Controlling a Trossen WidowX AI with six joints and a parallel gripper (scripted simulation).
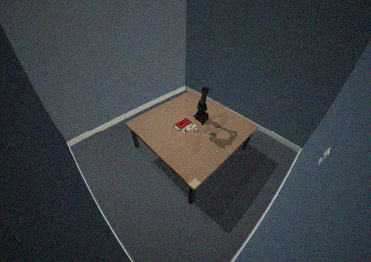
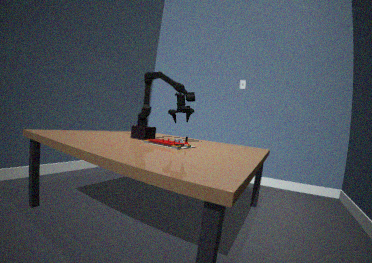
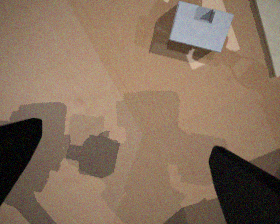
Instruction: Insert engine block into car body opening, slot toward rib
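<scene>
My gripper (image 2: 181, 121) (image 3: 127, 134) is open and empty, pointing down, high above the table. In the wrist view a light blue-grey block (image 3: 193, 33), which looks like the engine block, stands on the table near the top edge, beyond the fingertips and between their lines. A small dark notch shows in its top face; which side the slot faces cannot be told. The red car body (image 1: 185, 120) (image 2: 159, 141) lies flat on the table in front of the arm's base. Its opening and rib are too small to make out.
A pale board (image 3: 277, 31) with a dark edge lies right of the block in the wrist view. Small pale parts lie around the red body in the top view. The arm's base (image 1: 201, 118) (image 2: 143, 132) stands behind on the wooden table (image 1: 165, 142) (image 2: 100, 145). Shadows of the arm cross the table.
</scene>
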